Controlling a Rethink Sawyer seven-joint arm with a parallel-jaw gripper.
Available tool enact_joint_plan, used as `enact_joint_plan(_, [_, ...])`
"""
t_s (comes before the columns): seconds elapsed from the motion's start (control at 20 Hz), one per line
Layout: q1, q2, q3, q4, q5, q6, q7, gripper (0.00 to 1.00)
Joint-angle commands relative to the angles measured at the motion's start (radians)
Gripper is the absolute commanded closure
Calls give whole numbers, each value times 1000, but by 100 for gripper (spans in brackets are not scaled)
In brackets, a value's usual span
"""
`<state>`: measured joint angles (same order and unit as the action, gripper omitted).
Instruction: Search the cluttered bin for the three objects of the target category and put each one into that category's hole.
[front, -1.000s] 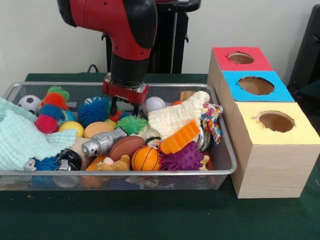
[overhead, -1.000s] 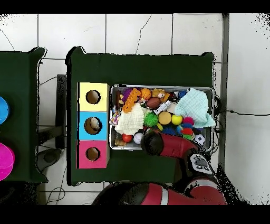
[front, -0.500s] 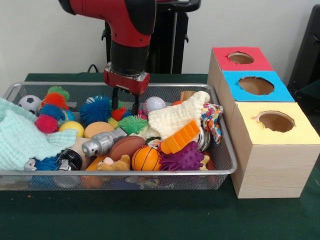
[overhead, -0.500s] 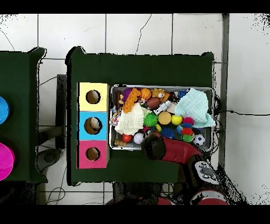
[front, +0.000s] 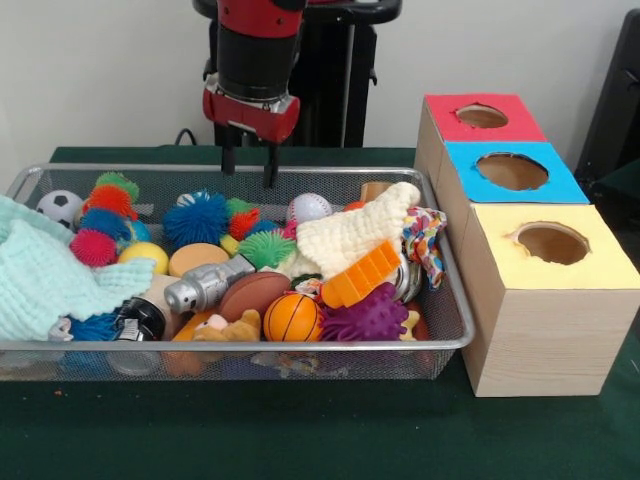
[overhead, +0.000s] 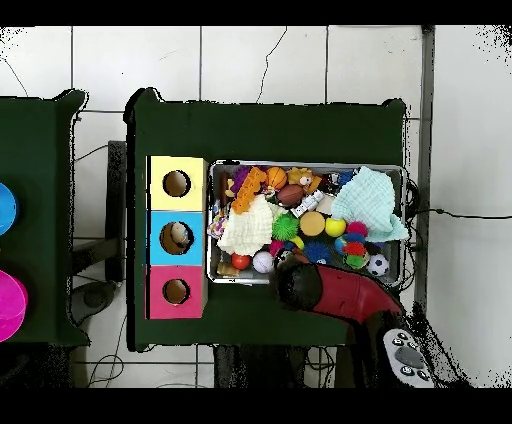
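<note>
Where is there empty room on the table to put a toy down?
The green tablecloth is bare in front of the wire bin and the yellow box. Overhead, a wide bare strip also lies on the bin's far side from the robot. The bin itself is packed with toys and cloths. The gripper hangs above it, fingers open, holding nothing.

It looked like a robotics lab: a green-clothed table (front: 300, 440) stood on white floor tiles (overhead: 260, 60), with loose cables (overhead: 455, 214) at three o'clock and plain walls behind.
</note>
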<state>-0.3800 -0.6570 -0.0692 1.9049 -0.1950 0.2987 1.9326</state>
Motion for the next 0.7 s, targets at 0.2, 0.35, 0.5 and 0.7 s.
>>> enact_joint_plan(0.2, [-69, -104, 193, 68, 100, 141, 50, 0])
enact_joint_plan(0.35, [-95, -93, 249, 74, 116, 102, 52, 0])
enact_joint_plan(0.5, [-73, -76, 259, 66, 129, 92, 81, 0])
enact_joint_plan(0.7, [-25, -59, 234, 28, 144, 121, 111, 0])
